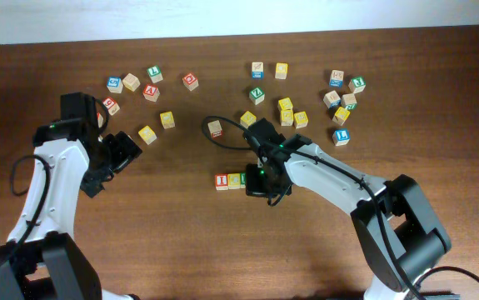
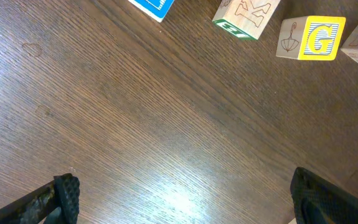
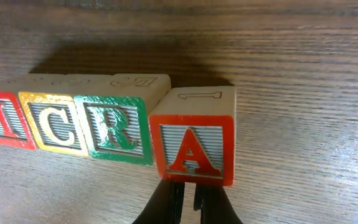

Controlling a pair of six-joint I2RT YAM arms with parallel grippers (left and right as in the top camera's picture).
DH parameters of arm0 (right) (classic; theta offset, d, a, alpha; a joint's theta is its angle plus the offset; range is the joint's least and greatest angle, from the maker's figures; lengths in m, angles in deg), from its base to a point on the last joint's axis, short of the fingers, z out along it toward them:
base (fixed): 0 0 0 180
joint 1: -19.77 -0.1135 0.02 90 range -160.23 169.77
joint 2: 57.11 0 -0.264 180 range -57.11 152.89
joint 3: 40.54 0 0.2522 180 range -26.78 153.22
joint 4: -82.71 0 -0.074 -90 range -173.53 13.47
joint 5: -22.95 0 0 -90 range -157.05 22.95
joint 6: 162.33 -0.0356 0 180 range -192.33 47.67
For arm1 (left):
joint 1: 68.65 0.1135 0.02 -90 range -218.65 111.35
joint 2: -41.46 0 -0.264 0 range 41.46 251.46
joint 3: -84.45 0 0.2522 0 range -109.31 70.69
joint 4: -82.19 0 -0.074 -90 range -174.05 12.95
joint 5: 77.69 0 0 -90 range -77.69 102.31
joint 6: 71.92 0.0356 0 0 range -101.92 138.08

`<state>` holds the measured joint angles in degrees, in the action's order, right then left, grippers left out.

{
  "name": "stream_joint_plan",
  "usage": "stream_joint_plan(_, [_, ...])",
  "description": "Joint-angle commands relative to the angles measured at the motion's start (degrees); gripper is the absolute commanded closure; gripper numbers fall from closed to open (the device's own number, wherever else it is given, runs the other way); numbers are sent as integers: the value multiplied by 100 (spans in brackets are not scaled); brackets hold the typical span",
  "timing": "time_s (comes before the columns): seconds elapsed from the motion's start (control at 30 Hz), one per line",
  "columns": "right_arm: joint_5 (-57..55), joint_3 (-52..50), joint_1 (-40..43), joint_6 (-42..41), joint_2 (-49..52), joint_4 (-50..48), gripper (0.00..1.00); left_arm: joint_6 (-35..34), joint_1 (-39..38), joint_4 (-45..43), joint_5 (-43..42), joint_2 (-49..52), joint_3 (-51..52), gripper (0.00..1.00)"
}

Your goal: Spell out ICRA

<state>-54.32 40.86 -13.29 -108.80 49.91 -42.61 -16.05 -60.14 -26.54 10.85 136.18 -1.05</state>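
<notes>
The A cube (image 3: 193,146) sits just beyond the clenched, empty right pincer (image 3: 188,198), against the R cube (image 3: 116,127); the left pincer (image 2: 185,190) is released.

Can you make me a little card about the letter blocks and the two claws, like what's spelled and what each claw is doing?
row, left to right: I block, C block, R block, A block
colours: I red, C yellow, R green, A red
A block: beside the R block, a bit out of line
right claw: shut, tips just by the A block, not gripping it
left claw: open wide, empty, over bare table
spare blocks: scattered farther back
</notes>
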Motion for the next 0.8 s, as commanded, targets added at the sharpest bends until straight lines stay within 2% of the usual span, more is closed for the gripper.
stream_joint_plan(0.0, [15,-26,-35,-68,42,-28,96,-83,28,9,22,-28,-52,1])
stream_joint_plan(0.23, [247,44,-28,-66,13,-4,96,-83,28,24,17,-28,-52,0])
stream_joint_plan(0.27, [247,109,-22,-66,-13,94,96,-81,28,50,15,-28,-50,2])
stream_joint_plan(0.33, [247,382,59,94,-107,555,96,-76,11,151,17,-28,-46,13])
stream_joint_plan(0.37, [245,535,140,264,-140,811,96,-44,-15,160,13,-28,-33,23])
stream_joint_plan(0.47, [243,802,481,632,-146,1386,96,415,-133,157,-361,11,-7,44])
stream_joint_plan(0.5, [103,800,610,651,-140,1447,96,442,-249,153,-431,20,52,59])
stream_joint_plan(0.57, [-254,791,811,645,-116,1456,96,442,-520,118,-431,20,157,76])
stream_joint_plan(0.77, [-435,789,909,643,160,1303,96,417,-1585,-671,-435,181,638,89])
